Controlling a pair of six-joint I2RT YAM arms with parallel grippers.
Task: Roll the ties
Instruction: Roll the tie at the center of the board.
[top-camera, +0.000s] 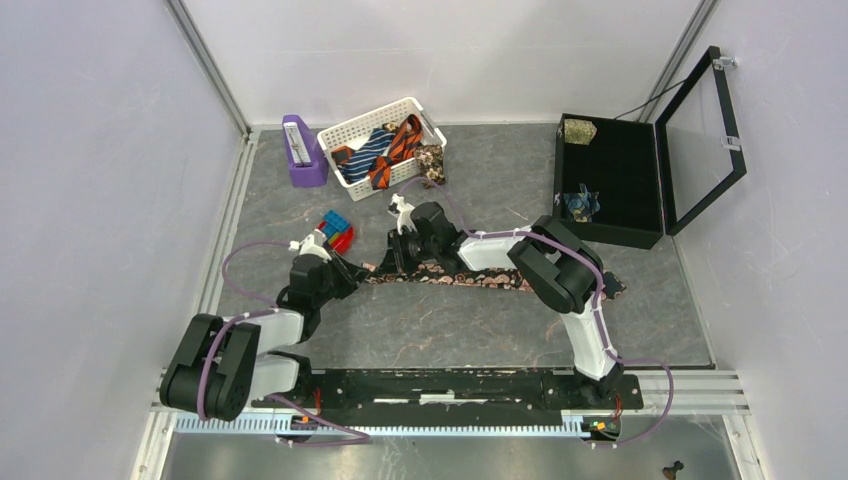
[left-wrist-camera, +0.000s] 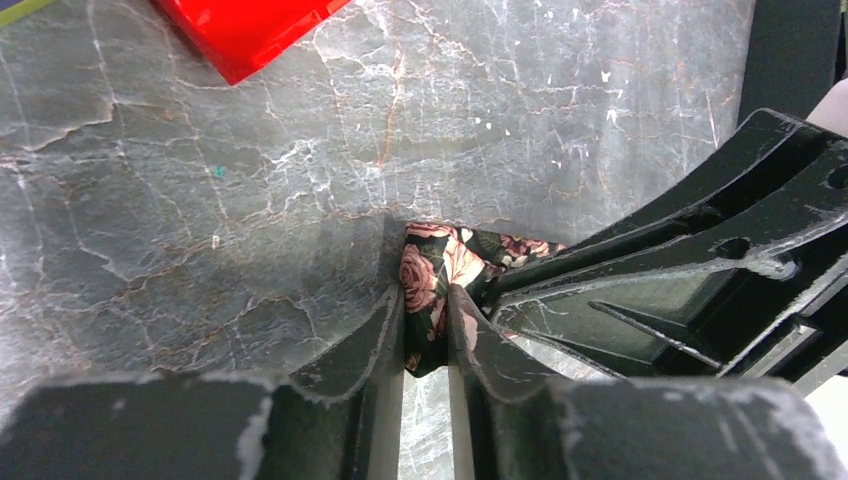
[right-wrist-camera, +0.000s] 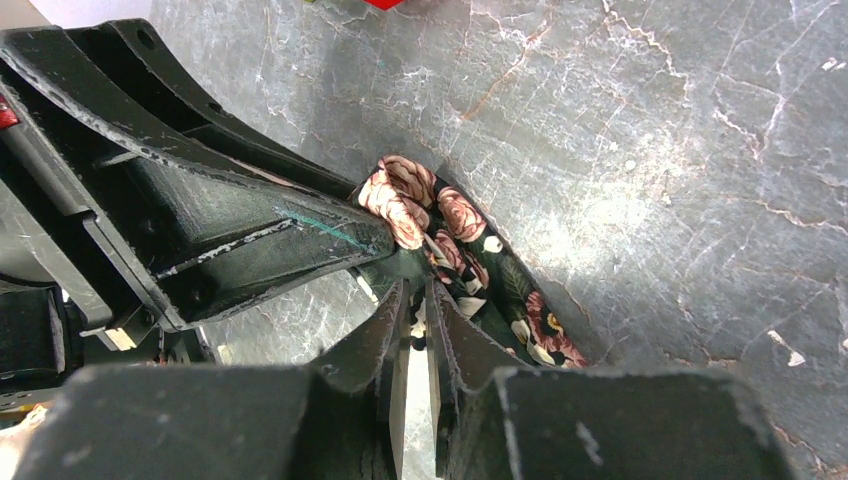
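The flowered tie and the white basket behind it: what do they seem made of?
Flowered tie: apparently soft woven fabric with a printed, mostly matte surface; it bunches and creases at its end. White basket: probably rigid plastic with a smooth finish, going by its moulded lattice walls.

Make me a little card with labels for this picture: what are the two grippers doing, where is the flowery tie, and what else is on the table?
left gripper: shut on the floral tie's end
right gripper: shut on the same tie, close beside the left one
floral tie: flat on the table, stretching to the right
basket: striped ties inside
case: lid open, what look like two rolled-up ties inside
blocks: near the left gripper
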